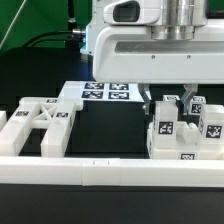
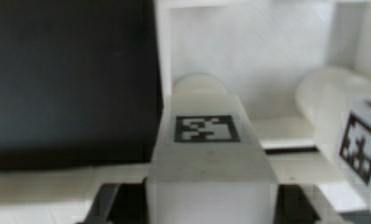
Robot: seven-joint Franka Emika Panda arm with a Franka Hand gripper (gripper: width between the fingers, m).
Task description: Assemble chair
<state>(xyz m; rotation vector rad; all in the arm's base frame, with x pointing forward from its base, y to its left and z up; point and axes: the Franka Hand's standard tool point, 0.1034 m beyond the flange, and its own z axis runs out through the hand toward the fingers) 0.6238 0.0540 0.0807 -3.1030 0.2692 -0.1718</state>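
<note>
The chair lies in loose white tagged parts. An X-braced frame (image 1: pixel 40 122) rests flat at the exterior view's left. A cluster of chunky blocks stands at the right. My gripper (image 1: pixel 167 106) has come down from above on one upright block (image 1: pixel 164 130) of that cluster. In the wrist view this block (image 2: pixel 205 130) shows a rounded end and one square tag. It runs down between my gripper (image 2: pixel 210 196), and a dark finger (image 2: pixel 121 196) presses against each of its sides. A second tagged block (image 1: pixel 211 122) stands close beside it, and its edge (image 2: pixel 354 125) also shows in the wrist view.
The marker board (image 1: pixel 108 92) lies flat at the back, behind the gripper. A long low white rail (image 1: pixel 110 170) runs along the front edge. The black table top (image 1: pixel 105 125) separates the frame from the block cluster.
</note>
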